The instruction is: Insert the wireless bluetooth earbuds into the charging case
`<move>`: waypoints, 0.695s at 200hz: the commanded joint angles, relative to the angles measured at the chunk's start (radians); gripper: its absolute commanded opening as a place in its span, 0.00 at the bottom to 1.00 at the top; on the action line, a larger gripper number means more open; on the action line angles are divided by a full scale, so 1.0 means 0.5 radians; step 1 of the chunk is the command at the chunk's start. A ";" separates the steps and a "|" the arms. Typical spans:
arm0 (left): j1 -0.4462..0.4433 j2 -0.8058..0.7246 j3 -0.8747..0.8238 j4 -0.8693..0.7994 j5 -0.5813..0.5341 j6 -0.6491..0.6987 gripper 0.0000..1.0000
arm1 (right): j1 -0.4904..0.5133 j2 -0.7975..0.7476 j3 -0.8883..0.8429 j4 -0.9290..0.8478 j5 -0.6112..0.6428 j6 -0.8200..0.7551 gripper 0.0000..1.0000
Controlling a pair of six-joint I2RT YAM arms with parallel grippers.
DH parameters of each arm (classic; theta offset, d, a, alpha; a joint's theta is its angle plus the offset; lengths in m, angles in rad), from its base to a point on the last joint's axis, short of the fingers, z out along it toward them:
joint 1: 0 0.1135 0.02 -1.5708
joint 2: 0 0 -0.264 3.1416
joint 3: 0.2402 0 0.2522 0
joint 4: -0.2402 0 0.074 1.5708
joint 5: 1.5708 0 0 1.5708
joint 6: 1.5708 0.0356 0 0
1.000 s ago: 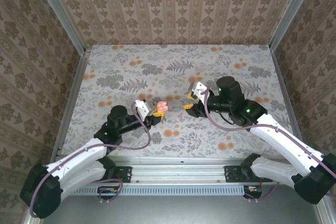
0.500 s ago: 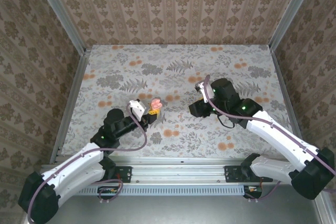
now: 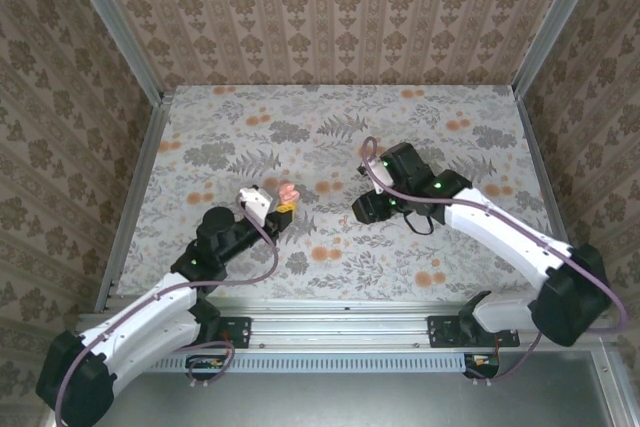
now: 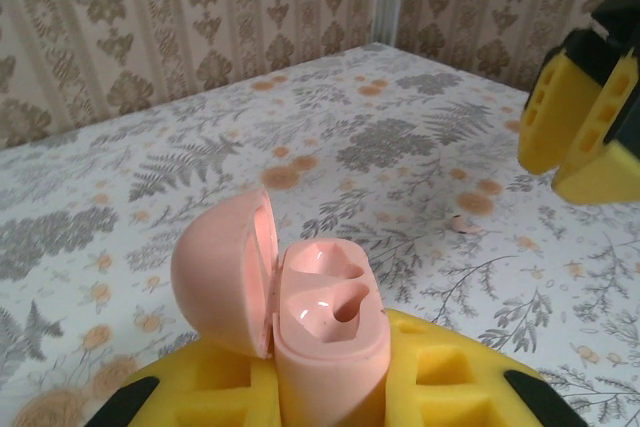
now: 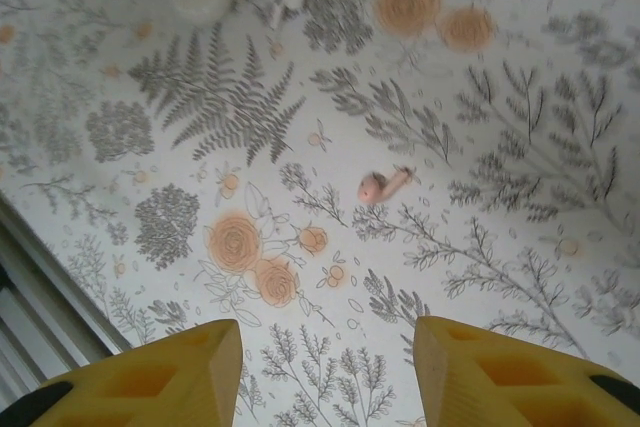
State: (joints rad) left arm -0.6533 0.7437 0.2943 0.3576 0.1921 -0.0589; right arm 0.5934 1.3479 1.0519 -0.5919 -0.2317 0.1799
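Observation:
My left gripper point(image 3: 281, 207) point(image 4: 330, 392) is shut on the pink charging case point(image 3: 288, 193) point(image 4: 325, 317), held upright between its yellow pads. The lid point(image 4: 225, 272) is swung open to the left and both sockets look empty. One pink earbud point(image 5: 380, 185) point(image 4: 462, 224) lies on the floral table, right of the case. My right gripper point(image 3: 360, 210) point(image 5: 328, 367) hangs open well above the table with that earbud a short way ahead of its fingertips point(image 5: 500, 367); nothing is between them. Its yellow fingers point(image 4: 580, 127) show in the left wrist view at the upper right.
The table point(image 3: 250, 137) is covered in a floral cloth, walled by patterned panels with metal posts point(image 3: 120, 37) at the corners. A metal rail point(image 5: 40, 277) runs along the near edge by the right gripper.
My left gripper has carried the open case a little left and away from me. My right arm has swung round and brought its open gripper down towards the table near the earbud.

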 commanded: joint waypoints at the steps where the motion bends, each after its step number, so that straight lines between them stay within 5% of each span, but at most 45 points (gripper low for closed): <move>1: 0.049 -0.039 -0.045 -0.081 -0.076 -0.091 0.16 | -0.006 0.199 0.076 -0.158 0.042 0.298 0.50; 63: 0.269 -0.027 -0.064 -0.112 -0.044 -0.167 0.16 | 0.003 0.723 0.420 -0.380 0.094 0.840 0.47; 116: 0.465 -0.085 -0.038 -0.193 0.118 -0.151 0.16 | 0.014 1.150 0.891 -0.567 0.042 0.242 0.48; 139: 0.507 -0.110 -0.070 -0.169 0.113 -0.169 0.16 | -0.024 1.298 1.039 -0.508 -0.106 0.228 0.47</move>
State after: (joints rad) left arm -0.4210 0.7132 0.2684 0.2676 0.2176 -0.1284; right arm 0.5926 1.9324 1.4925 -0.8055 -0.2058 0.3771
